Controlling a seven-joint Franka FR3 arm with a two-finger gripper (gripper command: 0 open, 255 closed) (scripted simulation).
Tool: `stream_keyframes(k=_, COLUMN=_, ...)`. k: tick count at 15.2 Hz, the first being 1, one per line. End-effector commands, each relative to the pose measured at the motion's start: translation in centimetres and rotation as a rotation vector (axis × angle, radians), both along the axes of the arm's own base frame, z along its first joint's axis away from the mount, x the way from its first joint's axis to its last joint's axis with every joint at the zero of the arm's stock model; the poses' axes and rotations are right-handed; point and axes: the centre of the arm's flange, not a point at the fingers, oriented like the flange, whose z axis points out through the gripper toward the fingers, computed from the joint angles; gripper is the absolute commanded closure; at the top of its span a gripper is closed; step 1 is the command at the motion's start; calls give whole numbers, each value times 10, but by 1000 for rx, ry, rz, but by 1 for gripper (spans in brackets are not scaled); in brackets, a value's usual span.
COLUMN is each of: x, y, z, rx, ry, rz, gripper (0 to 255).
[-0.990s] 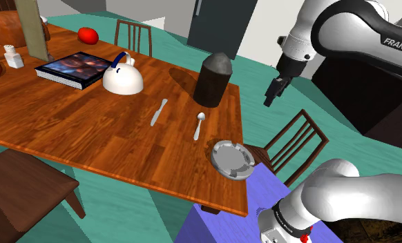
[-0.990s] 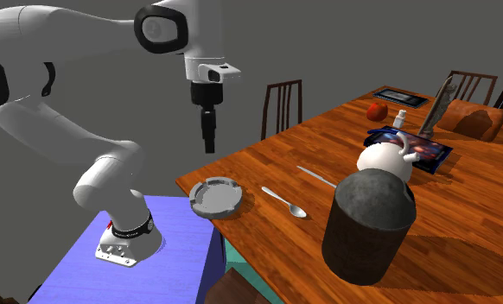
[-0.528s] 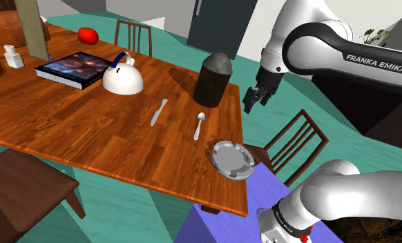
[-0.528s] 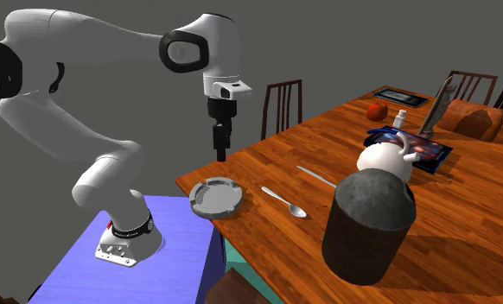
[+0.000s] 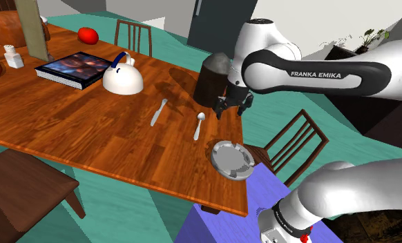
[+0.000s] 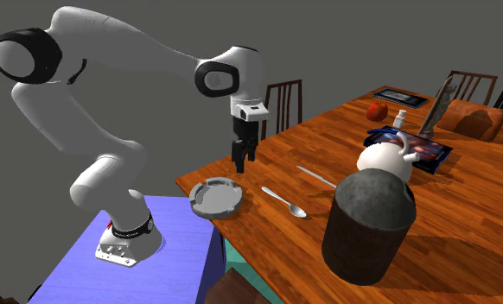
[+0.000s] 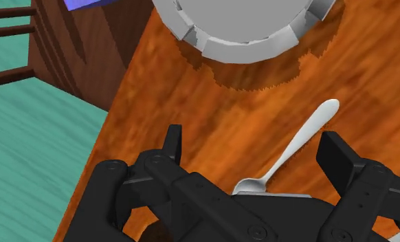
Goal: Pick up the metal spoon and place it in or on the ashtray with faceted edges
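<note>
We are viewing the gripper (image 5: pixel 233 108) (image 6: pixel 240 158) (image 7: pixel 253 148) hanging above the wooden table (image 5: pixel 89 131) (image 6: pixel 466 224) (image 7: pixel 192 103), close to the end edge that is facing the purple stand (image 5: pixel 213 222) (image 6: pixel 111 268). Its jaws are standing wide apart and are holding nothing. The grey spoon (image 5: pixel 199 125) (image 6: pixel 284 201) (image 7: pixel 298 144) is lying flat on the table near that same edge; in the wrist view we are seeing it below the open fingers, untouched, its handle pointing toward the ashtray (image 5: pixel 217 157) (image 6: pixel 208 207) (image 7: pixel 260 51). The grey faceted ashtray is sitting at the table corner nearest the stand, apart from the spoon. A knife (image 5: pixel 158 111) (image 6: pixel 315 176) is lying beside the spoon, farther from the edge, and a dark jar (image 5: pixel 212 79) (image 6: pixel 368 226) is standing upright near the gripper.
</note>
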Motion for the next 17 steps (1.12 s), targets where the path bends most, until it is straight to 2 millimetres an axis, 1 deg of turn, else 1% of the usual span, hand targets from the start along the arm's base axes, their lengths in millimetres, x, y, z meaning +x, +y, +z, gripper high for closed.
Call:
stream_keyframes(k=1, x=19, y=10, z=-17, rx=-2, ry=-17, rz=-84, gripper=0)
stream_keyframes(k=6, x=67, y=25, z=-61, rx=-11, ry=-53, rz=-280, gripper=0)
stream_keyframes(k=11, x=117, y=29, z=-104, rx=-20, ry=-88, rz=-473, gripper=0)
stream_keyframes(k=17, x=117, y=23, z=-135, rx=-20, ry=-88, rz=-473, gripper=0)
